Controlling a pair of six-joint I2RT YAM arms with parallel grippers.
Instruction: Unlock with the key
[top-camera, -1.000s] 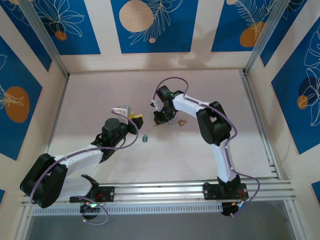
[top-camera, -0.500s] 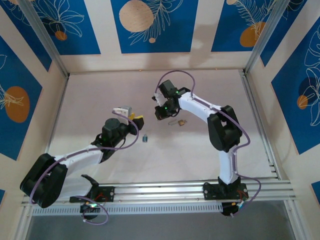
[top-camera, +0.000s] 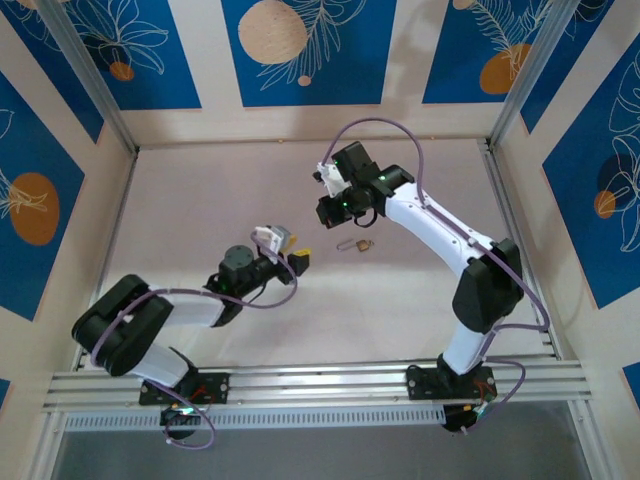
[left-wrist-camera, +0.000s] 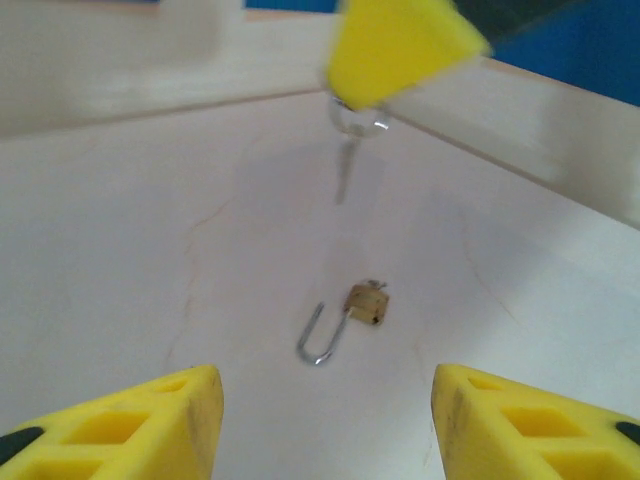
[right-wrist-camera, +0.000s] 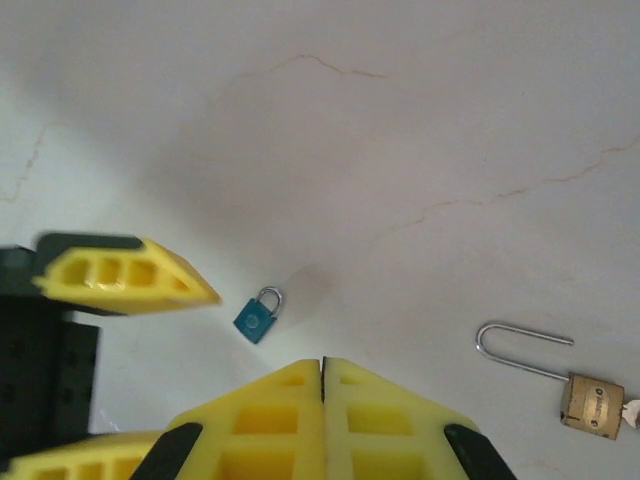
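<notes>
We read the brass padlock (top-camera: 360, 245) as already sprung. In the right wrist view its shackle (right-wrist-camera: 523, 348) swings clear of the body with 1 leg free, and the lock lies flat on the table (top-camera: 200, 190), so little seems left but to confirm the release. The right gripper (right-wrist-camera: 322, 368) hovers near it, jaws clenched tip to tip. The left wrist view adds what that camera misses: a blurred silvery piece (left-wrist-camera: 345, 160), ring-and-blade in outline, dangling under the yellow tip. We cannot tell what it is or whether the jaws pinch it. The left gripper (left-wrist-camera: 322, 385) has the padlock at its 12 o'clock, jaws released with nothing between them, probably placed to steady the body if needed. We take the small blue piece with a silvery loop to be a second padlock. It lies loose on the table at 11 o'clock from the right jaws' tip, near 1 left finger (right-wrist-camera: 130, 275) and well apart from the padlock at 4 o'clock. The top view supplies the layout: the padlock sits between the 2 grippers, at 5 o'clock of the right one.
</notes>
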